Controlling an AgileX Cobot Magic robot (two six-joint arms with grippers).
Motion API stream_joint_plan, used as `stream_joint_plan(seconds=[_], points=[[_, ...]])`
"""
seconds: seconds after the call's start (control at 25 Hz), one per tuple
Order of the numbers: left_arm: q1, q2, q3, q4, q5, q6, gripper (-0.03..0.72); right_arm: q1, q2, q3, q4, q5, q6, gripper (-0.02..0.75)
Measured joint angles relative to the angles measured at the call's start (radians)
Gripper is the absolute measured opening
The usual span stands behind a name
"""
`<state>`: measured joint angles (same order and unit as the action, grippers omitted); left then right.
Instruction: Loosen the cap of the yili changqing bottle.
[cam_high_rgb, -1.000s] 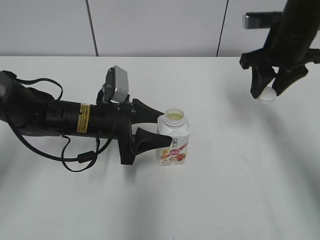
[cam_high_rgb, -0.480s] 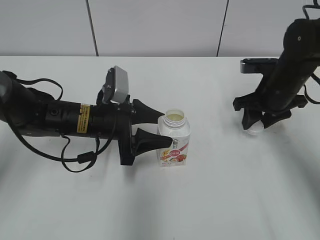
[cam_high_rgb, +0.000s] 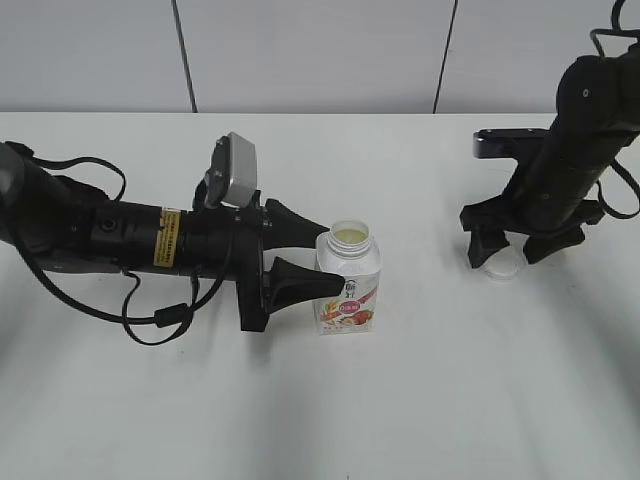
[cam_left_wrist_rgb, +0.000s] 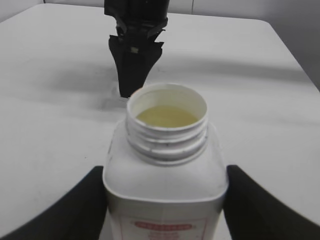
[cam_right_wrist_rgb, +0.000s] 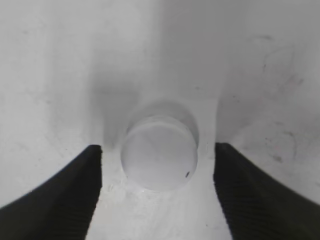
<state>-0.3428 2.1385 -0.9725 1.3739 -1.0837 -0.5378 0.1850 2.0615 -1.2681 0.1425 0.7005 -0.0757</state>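
Observation:
The yili changqing bottle (cam_high_rgb: 349, 278) stands upright mid-table, white with a red-pink label, its neck open and pale liquid visible inside (cam_left_wrist_rgb: 166, 145). My left gripper (cam_high_rgb: 322, 257) is shut on the bottle's body from the left (cam_left_wrist_rgb: 165, 200). The cap (cam_high_rgb: 500, 264) is off the bottle and rests on the table at the right, seen from above in the right wrist view (cam_right_wrist_rgb: 159, 152). My right gripper (cam_high_rgb: 512, 249) stands over the cap, jaws open on either side of it and not touching it (cam_right_wrist_rgb: 158, 192).
The white table (cam_high_rgb: 420, 400) runs to a grey panelled wall (cam_high_rgb: 310, 55) at the back. The left arm's black body and cables (cam_high_rgb: 110, 240) lie across the table's left half. The right arm (cam_left_wrist_rgb: 135, 45) also shows behind the bottle in the left wrist view.
My right gripper came down from the upper right with the cap, set it on the table and opened. The left gripper and the bottle have not moved.

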Motion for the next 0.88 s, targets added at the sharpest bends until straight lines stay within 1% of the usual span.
stream_joint_plan(seconds=[0.04,0.12,0.28,0.36,0.52,0.64,0.76,0.88], points=[[0.0,0.0,0.0,0.0,-0.001,0.0,0.433,0.001,0.0,0.0,0.001,0.0,-0.005,0.617],[0.0,0.0,0.0,0.0,-0.001,0.0,0.449,0.003,-0.001,0.0,0.009,-0.001,-0.007,0.629],[0.0,0.0,0.0,0.002,-0.012,0.0,0.623,0.016,-0.026,0.0,0.031,0.007,-0.015,0.629],[0.002,-0.004,0.0,0.011,-0.013,0.0,0.658,0.022,-0.055,0.0,0.038,0.033,-0.029,0.629],[0.026,-0.031,0.0,0.09,-0.012,-0.013,0.663,0.031,-0.12,0.0,0.046,0.073,-0.044,0.619],[0.071,-0.063,0.0,0.174,-0.012,-0.057,0.654,0.033,-0.174,0.0,0.051,0.083,-0.05,0.61],[0.118,-0.107,0.0,0.247,0.0,-0.079,0.618,0.033,-0.238,0.0,0.052,0.084,-0.057,0.599],[0.152,-0.176,0.0,0.277,0.062,-0.085,0.583,0.033,-0.303,0.0,0.053,0.06,-0.074,0.596]])
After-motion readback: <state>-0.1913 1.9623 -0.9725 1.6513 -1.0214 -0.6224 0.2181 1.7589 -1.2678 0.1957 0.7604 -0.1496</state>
